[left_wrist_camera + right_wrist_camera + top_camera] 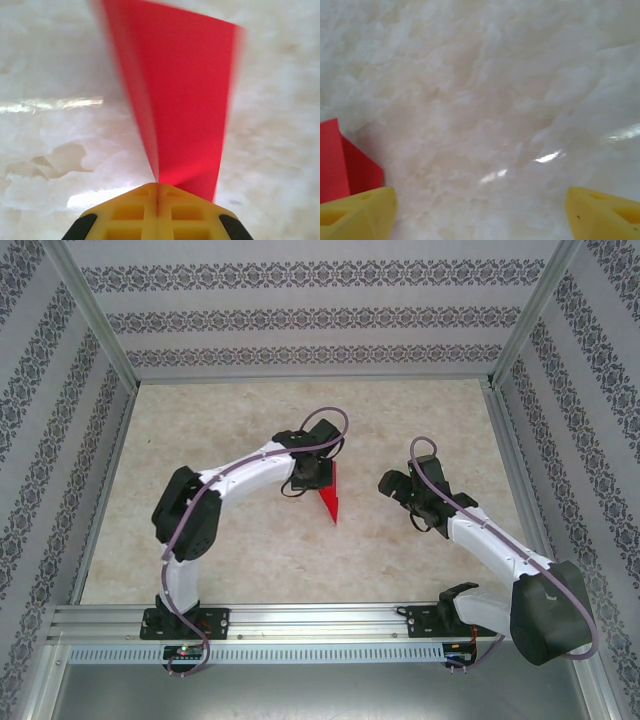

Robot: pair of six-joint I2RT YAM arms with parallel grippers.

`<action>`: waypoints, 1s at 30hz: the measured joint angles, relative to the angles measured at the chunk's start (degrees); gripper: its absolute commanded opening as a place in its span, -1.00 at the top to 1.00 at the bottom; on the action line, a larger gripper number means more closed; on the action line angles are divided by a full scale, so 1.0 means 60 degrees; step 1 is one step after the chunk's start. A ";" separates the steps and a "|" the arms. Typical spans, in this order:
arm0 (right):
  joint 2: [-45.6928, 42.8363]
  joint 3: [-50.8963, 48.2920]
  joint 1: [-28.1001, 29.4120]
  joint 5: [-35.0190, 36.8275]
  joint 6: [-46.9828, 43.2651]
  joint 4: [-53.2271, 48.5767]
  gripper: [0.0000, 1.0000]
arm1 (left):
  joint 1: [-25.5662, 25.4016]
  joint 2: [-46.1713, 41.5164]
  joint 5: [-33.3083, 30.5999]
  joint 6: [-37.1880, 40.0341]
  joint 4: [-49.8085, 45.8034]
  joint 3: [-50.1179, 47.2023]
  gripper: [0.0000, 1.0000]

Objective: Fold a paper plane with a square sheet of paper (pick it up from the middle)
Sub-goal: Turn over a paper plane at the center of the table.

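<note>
The square sheet of paper is bright red and folded into a narrow dart shape, with its tip pointing toward the near edge of the table. My left gripper sits over its far end. In the left wrist view the yellow jaws of the left gripper are pressed together on the red paper, which fans out ahead of them, blurred. My right gripper stands to the right of the paper, apart from it. Its yellow fingertips are wide open over bare table, and a corner of the red paper shows at the left.
The marble-patterned table top is enclosed by patterned walls and aluminium frame posts. A metal rail carrying both arm bases runs along the near edge.
</note>
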 measured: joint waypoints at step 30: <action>0.3377 0.2014 0.2390 -0.1949 -0.0736 0.0812 0.23 | 0.1115 -0.0503 0.4488 -0.0197 0.6601 -0.4677 1.00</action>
